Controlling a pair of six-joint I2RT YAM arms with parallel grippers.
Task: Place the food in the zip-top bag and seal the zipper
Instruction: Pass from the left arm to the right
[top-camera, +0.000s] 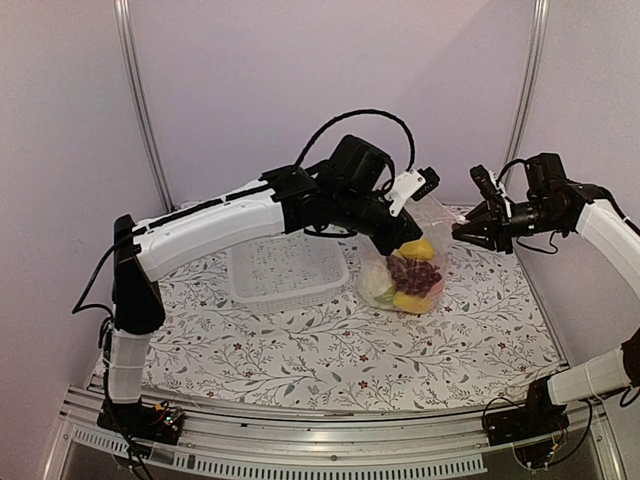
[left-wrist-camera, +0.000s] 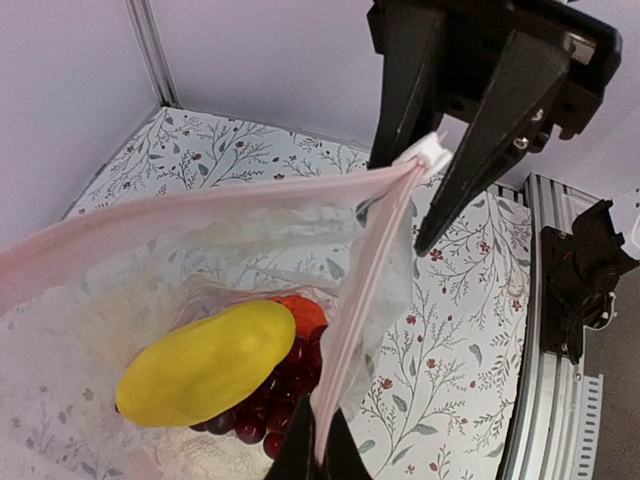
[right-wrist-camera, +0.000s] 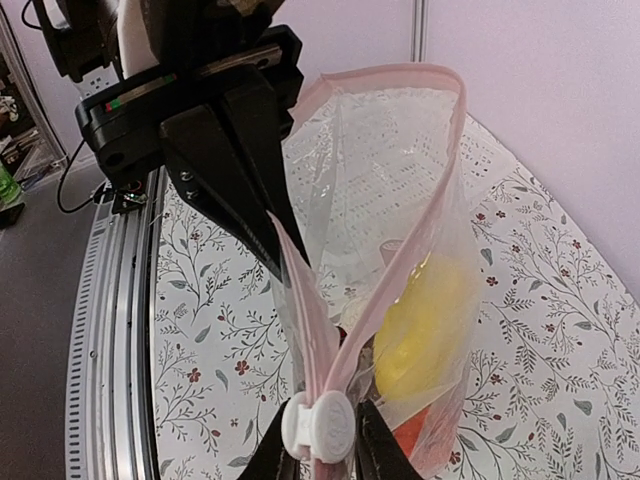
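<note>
Pale lilac walls (top-camera: 300, 80) behind, floral-print tabletop (top-camera: 300, 350) below, white slotted basket (top-camera: 285, 268) on it to the left. Holds the zip-top bag (top-camera: 435, 215) up just right of that basket, mouth upward, with the food (top-camera: 405, 280) sunk to the bottom: yellow lemon (left-wrist-camera: 205, 365), dark red grapes (left-wrist-camera: 270, 395), orange tomato (left-wrist-camera: 300, 312). Cannot tell contact between bag bottom and tabletop.

Pinches one lip of the pink zipper (left-wrist-camera: 365, 290) tight in the left hand (left-wrist-camera: 318, 445). Brackets the white slider (right-wrist-camera: 320, 425) with the right hand (right-wrist-camera: 322, 455), fingers just beside it on both sides; cannot tell whether truly clamped on it yet.

Reads as the sealing step, mouth not yet shut. To do it well:
- Seat the right hand squarely on the slider before any pull.
- Use the left hand as the anchor, to hold the strip taut.
- Draw the slider straight along the strip, never down or sideways, to avoid buckling it.
- Mind the left fingers, likely right on the slider's path.
- Bring both lips together ahead of the slider.

Runs the pinched stretch of zipper left to right between the two hands, long axis roughly level. Bows the other lip away toward the far side.
</note>
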